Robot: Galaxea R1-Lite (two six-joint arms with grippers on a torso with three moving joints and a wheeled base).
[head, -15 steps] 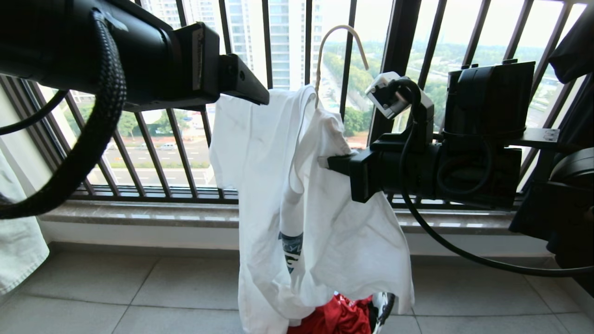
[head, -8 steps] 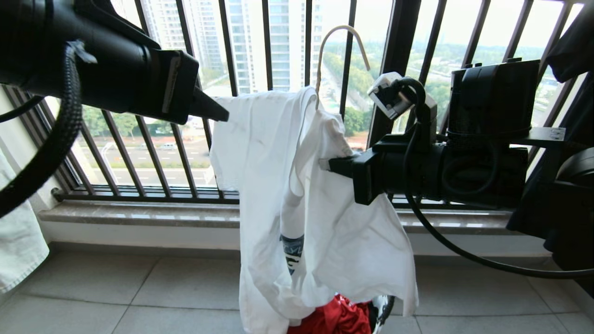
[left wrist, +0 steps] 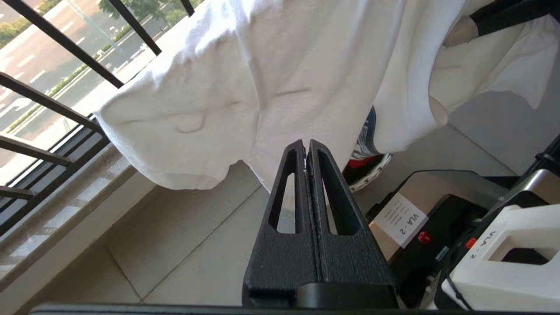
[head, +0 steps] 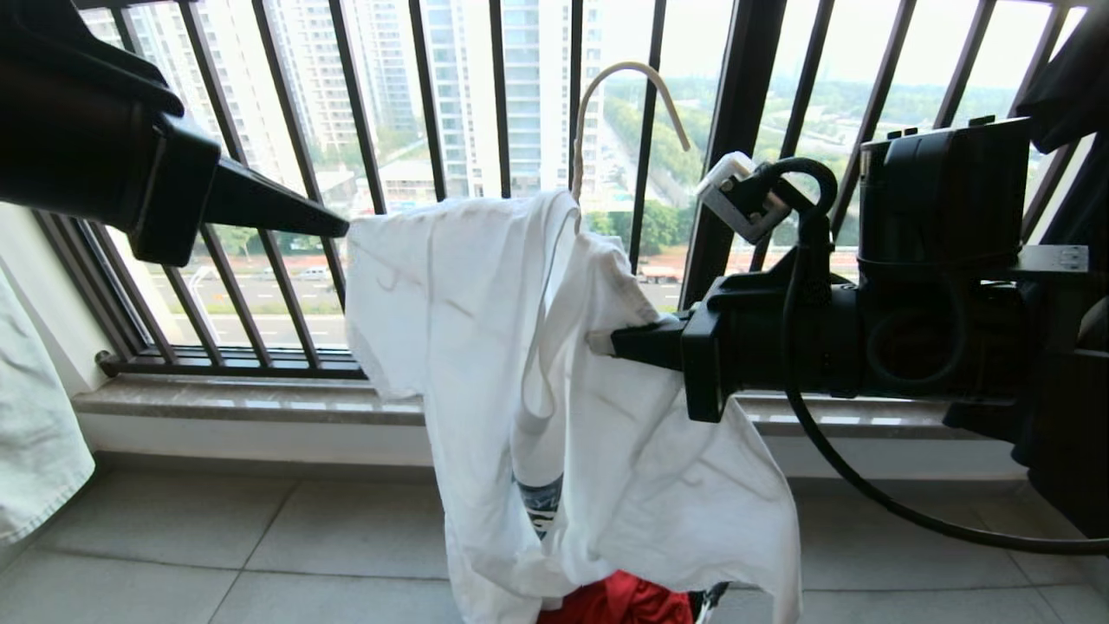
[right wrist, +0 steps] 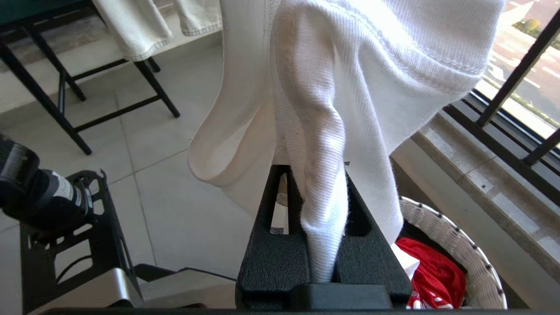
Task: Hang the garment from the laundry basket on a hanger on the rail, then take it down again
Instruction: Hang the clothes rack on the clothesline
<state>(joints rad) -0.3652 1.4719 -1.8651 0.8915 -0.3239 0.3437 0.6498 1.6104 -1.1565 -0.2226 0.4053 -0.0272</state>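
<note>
The garment (head: 485, 329), a white T-shirt, hangs draped over the cream hanger, whose hook (head: 624, 78) sticks up free in front of the window bars. My left gripper (head: 345, 230) is shut in front of the shirt, holding nothing; in the left wrist view no cloth sits between its fingertips (left wrist: 305, 146). From the right, my right gripper (head: 606, 340) is shut on the garment by the right shoulder. Below, the laundry basket (right wrist: 455, 245) stands on the floor with its white woven rim showing. The rail is out of view.
A red garment (right wrist: 433, 267) lies in the basket. The black barred window railing (head: 502, 104) and stone sill (head: 260, 399) are close behind. A pale cloth (head: 35, 433) hangs at far left, a dark garment (head: 1066, 78) at upper right. Black stand legs (right wrist: 65, 113) are on the tiles.
My left gripper has shut, holding nothing, and moved to the left. The hanger hook leaned slightly left. The right gripper kept its grip.
</note>
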